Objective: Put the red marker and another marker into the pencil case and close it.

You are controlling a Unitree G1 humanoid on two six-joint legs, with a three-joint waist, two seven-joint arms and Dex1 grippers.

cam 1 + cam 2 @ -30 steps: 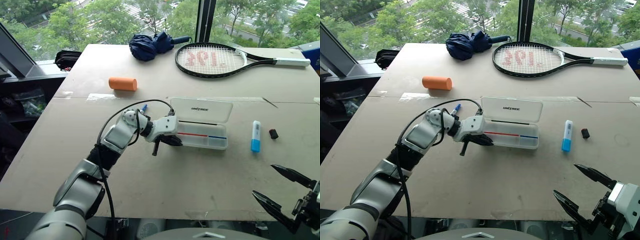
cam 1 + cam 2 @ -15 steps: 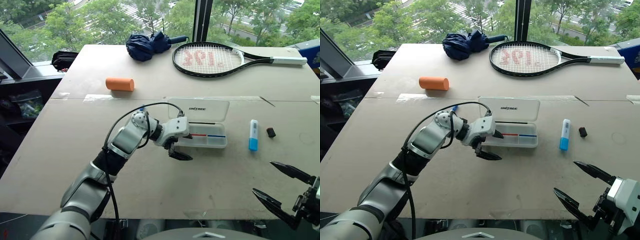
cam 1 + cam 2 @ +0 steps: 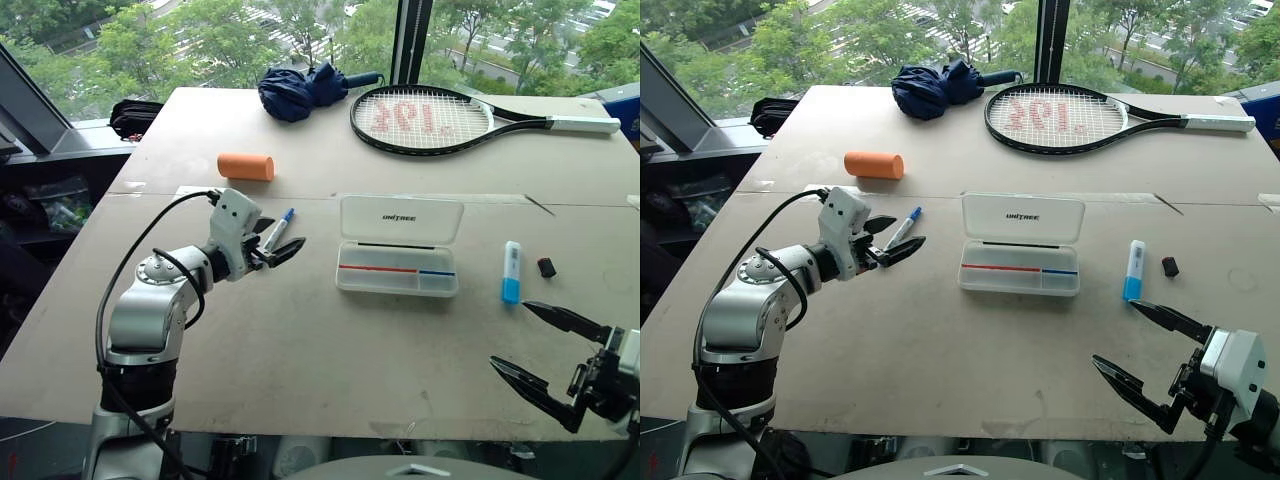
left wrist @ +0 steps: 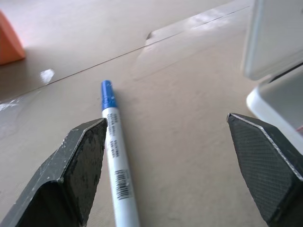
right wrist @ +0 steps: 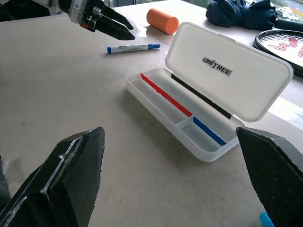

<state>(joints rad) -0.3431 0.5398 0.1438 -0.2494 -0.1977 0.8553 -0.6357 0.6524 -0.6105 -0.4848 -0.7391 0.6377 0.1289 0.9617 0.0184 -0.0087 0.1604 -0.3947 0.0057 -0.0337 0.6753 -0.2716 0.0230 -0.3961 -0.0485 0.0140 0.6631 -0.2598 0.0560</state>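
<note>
- Nearest to us, the right gripper (image 3: 1160, 372) hangs over the front edge of the table (image 3: 300, 350), its 2 black fingers spread wide apart with nothing between them.
- Further in, on the left, we see the left gripper (image 3: 284, 248) above the table, fingers apart and empty, pointing toward the middle of the table.
- Just beyond its fingertips lies a white marker with a blue cap (image 3: 279, 229), flat on the table; in the left wrist view it runs beside 1 finger (image 4: 75, 175).
- At the centre sits the pencil case (image 3: 398, 262), well apart from both grippers, its lid standing open at the far side with a dark logo on it.
- Inside the tray we see a thin red line (image 5: 165, 94) and a shorter blue one (image 5: 208, 131); whether either is a marker we cannot tell.
- To the right of the case lie a white and blue stick (image 3: 511, 272) and a small black cap (image 3: 546, 267).
- Further back rests an orange cylinder (image 3: 245, 167).
- At the far edge we find a folded dark blue umbrella (image 3: 305, 90) and a tennis racket (image 3: 430, 118).
</note>
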